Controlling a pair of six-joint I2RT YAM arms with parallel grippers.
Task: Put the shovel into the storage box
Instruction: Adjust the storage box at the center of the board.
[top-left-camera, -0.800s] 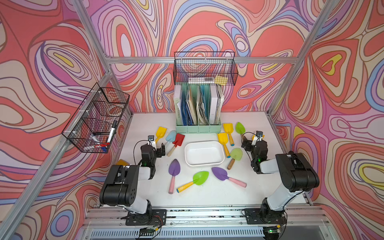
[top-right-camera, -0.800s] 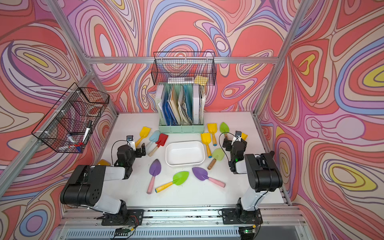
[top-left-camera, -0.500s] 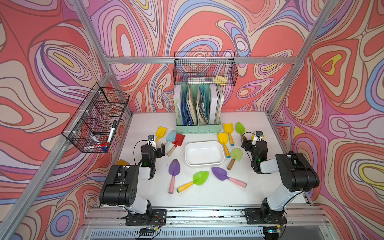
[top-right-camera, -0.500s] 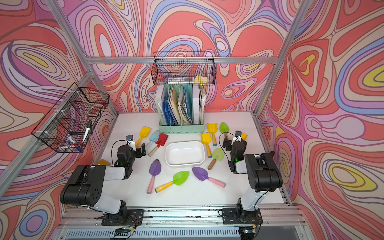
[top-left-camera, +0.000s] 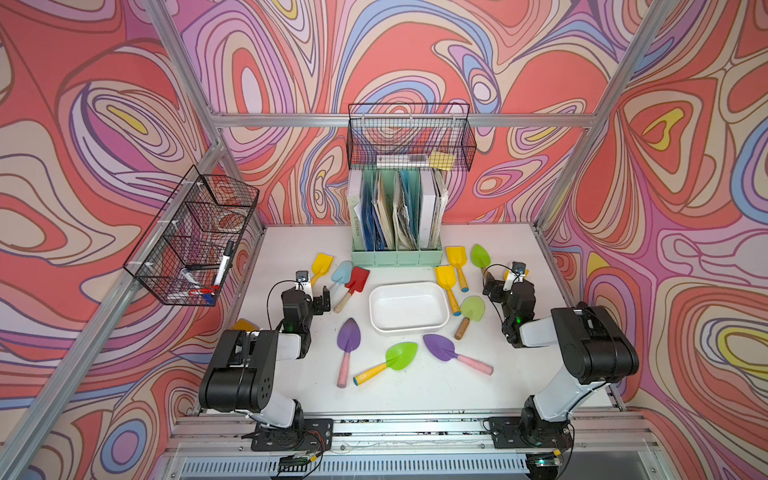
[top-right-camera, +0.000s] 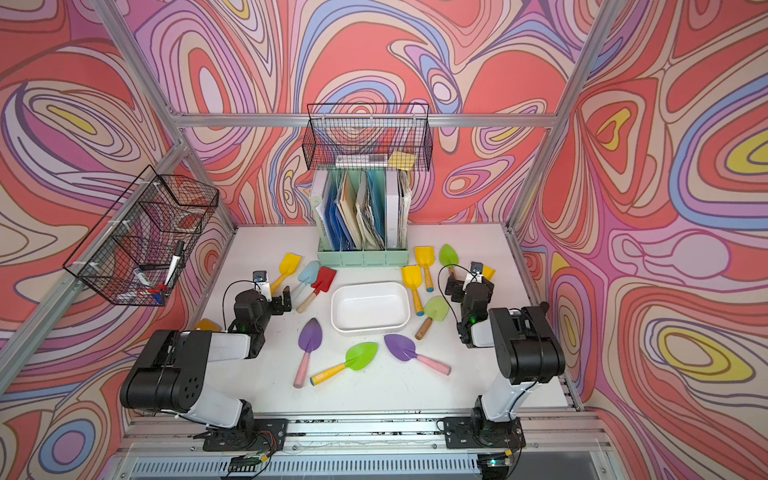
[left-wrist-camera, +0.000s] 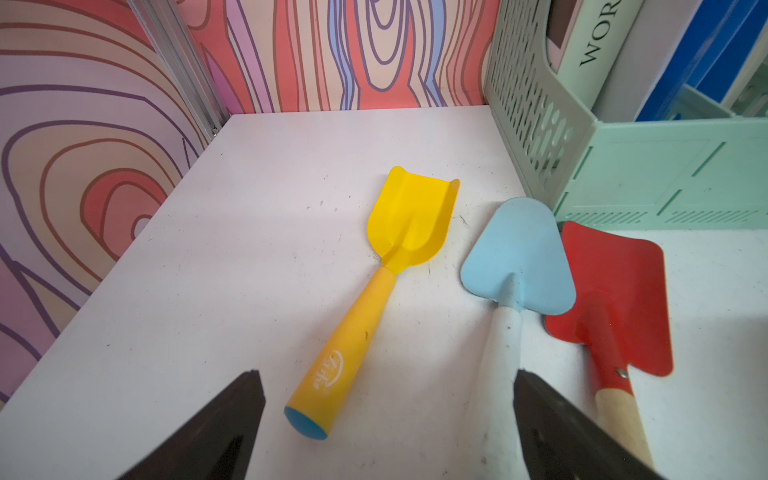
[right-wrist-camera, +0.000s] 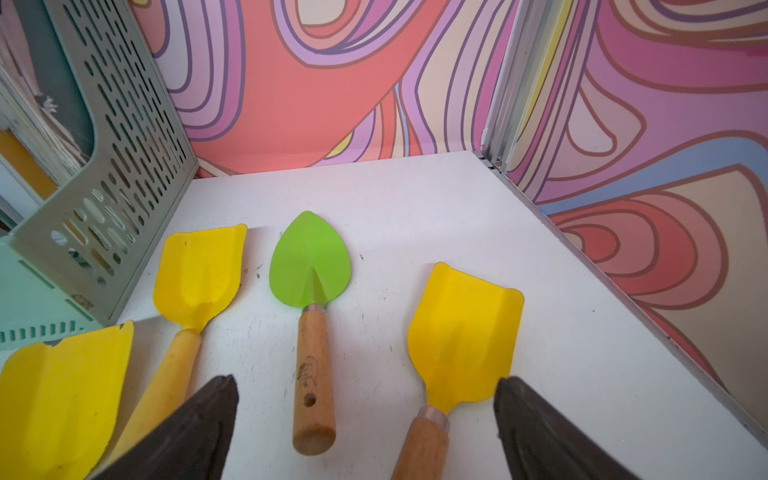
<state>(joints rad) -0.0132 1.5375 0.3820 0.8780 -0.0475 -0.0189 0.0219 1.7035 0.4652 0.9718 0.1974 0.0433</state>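
The white storage box (top-left-camera: 409, 287) (top-right-camera: 370, 286) sits empty mid-table in both top views. Several toy shovels lie around it. My left gripper (top-left-camera: 319, 300) (left-wrist-camera: 386, 374) is open and empty, low over the table left of the box. Ahead of it lie a yellow shovel (left-wrist-camera: 399, 249), a light blue shovel (left-wrist-camera: 519, 257) and a red shovel (left-wrist-camera: 611, 299). On the other side of the box, my right gripper (top-left-camera: 492, 286) (right-wrist-camera: 365, 379) is open and empty. A green shovel (right-wrist-camera: 309, 262) and a yellow wood-handled shovel (right-wrist-camera: 461, 332) lie ahead of it.
A mint-green file holder (top-left-camera: 397, 257) full of books stands behind the box. Black wire baskets hang on the back wall (top-left-camera: 409, 137) and left wall (top-left-camera: 195, 237). Two purple shovels (top-left-camera: 348, 338) (top-left-camera: 440, 347) and a green one (top-left-camera: 401, 356) lie in front of the box.
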